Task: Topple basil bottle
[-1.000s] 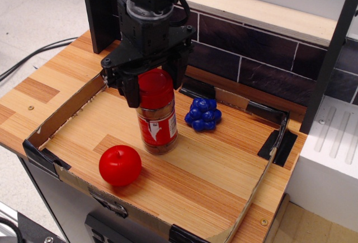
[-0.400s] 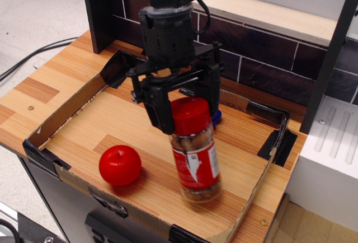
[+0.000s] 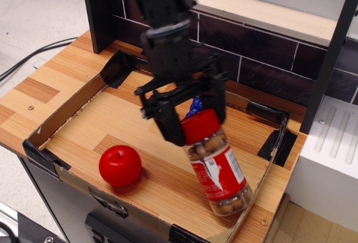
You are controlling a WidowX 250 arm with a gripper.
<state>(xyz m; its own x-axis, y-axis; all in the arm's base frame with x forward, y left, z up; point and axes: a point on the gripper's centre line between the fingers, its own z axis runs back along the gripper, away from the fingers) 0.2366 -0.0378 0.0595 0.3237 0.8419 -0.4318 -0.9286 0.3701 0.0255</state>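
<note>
The basil bottle (image 3: 221,176) is a clear jar with a red lid, a red-and-white label and brownish contents. It leans steeply, with its lid up and to the left and its base down by the tray's front right corner. My black gripper (image 3: 197,121) comes down from above, with a finger on each side of the red lid, shut on it. The bottle's base rests on or just above the wooden floor; I cannot tell which.
A red apple (image 3: 119,165) sits at the tray's front left. A blue grape-like cluster (image 3: 193,107) is mostly hidden behind the gripper. Low cardboard walls (image 3: 61,117) ring the wooden tray. A dark tiled back wall and a white unit (image 3: 330,159) stand nearby.
The gripper has carried the bottle from the tray's middle to the front right. The bottle has gone from upright to a steep lean, base toward the corner.
</note>
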